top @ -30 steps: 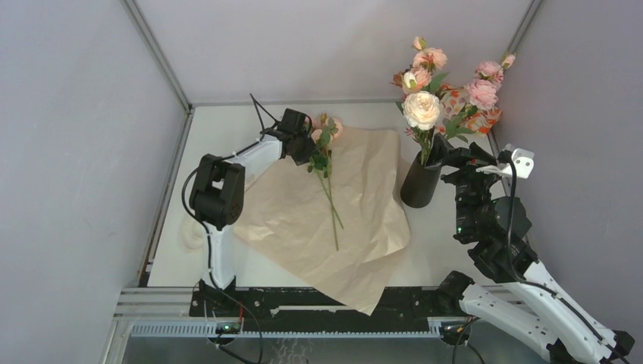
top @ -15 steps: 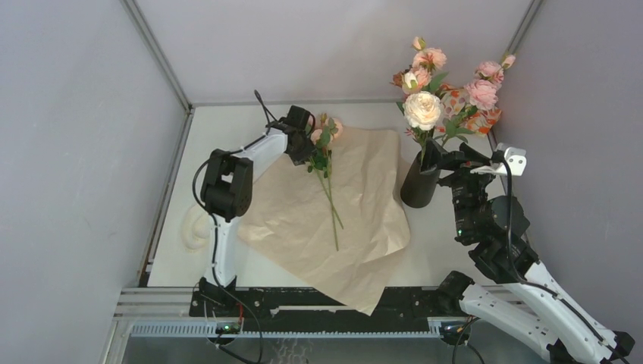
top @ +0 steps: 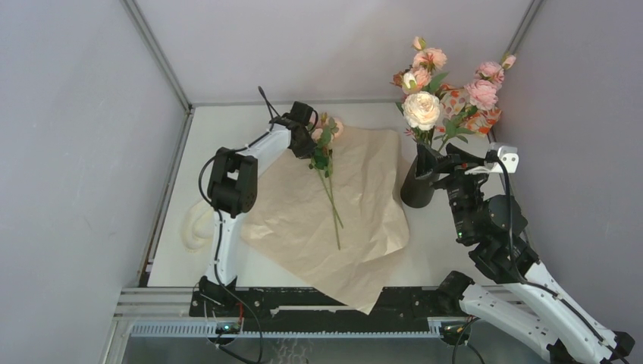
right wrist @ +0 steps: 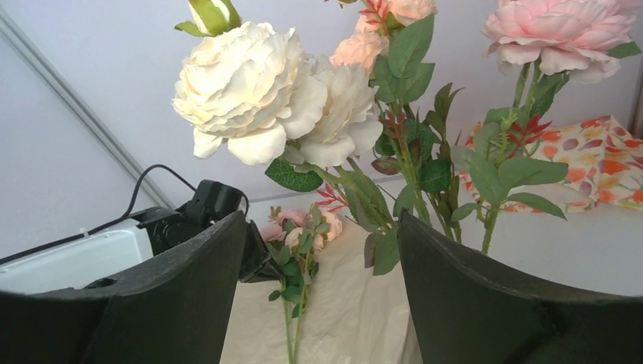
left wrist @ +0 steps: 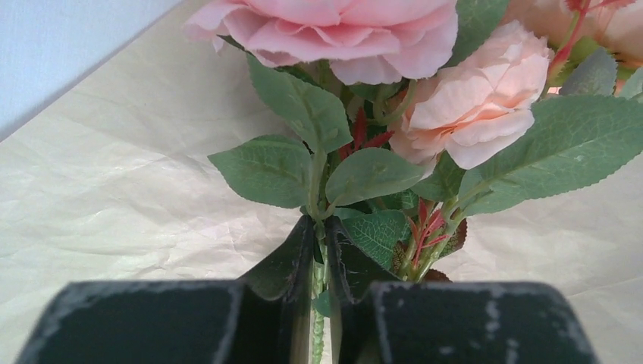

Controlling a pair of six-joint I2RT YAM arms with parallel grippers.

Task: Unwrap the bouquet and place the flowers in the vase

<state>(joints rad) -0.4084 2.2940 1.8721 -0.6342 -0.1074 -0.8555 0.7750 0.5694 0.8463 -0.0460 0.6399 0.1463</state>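
Green and wiry, the stem of the flower sprig [left wrist: 371, 173] sits pinched between the fingers of the left claw [left wrist: 320, 250], which is clenched on it just under the lowest leaves. The pink and peach blooms fan out directly ahead of the claw. The long stem trails back beneath it across the kraft paper [top: 364, 205], which lies spread on the table [top: 227, 129].

The sprig looks light and top-heavy, so from this grip the tail will likely swing. Its petals and leaves are soft, so the stem is the part to hold.

The right claw [right wrist: 320, 224] is spread wide and grasps nothing that shows. The vase [top: 418, 186] stands just below it, and the flowers [right wrist: 250, 98] in the vase rise ahead of its fingers. Those crowded stems and heads probably stand in the way of another stem going in. A floral-print cloth [right wrist: 599, 159] lies beyond, to its right.
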